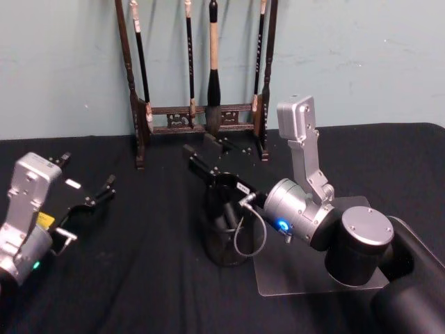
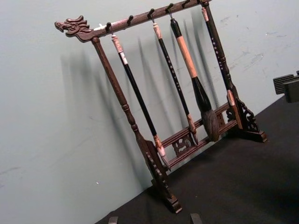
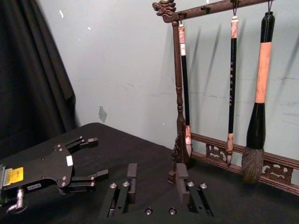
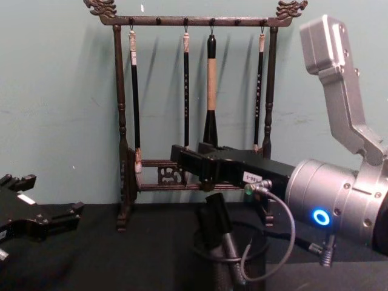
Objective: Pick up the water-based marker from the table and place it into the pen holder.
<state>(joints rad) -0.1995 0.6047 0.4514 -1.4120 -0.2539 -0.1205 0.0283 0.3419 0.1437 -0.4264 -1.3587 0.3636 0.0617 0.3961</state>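
Marker (image 4: pixel 225 237): a dark, grey-barrelled pen is seen standing tilted inside the pen holder (image 1: pixel 226 233); it is judged to be the water-based marker; its lower end is hidden by the mesh wall.
Pen holder: a round black mesh cup, upright on the table (image 1: pixel 139 278), just beside a greyer patch (image 1: pixel 306 271); near the centre of the work area.
Right tool (image 3: pixel 154 182): positioned directly above the pen holder, pointing towards the brush rack (image 4: pixel 194 91); its fingers are spread apart with nothing between them; the marker is judged released.
Left tool (image 1: pixel 94 198): held apart at the robot's left over the table; fingers parted, nothing gripped; idle.
Brush rack: tall dark wooden frame with hanging brushes, at the back of the table, behind the holder.
Progress: placement is judged essentially complete; withdrawal of the right arm remains.
Risk, holder: the holder could be tipped or dragged if the right tool is retracted low; the cable (image 1: pixel 243 236) looping beside the rim could catch it.
Risk, marker: the leaning marker could be knocked out by a finger during withdrawal.
Risk, rack: a forward move could strike the rack.
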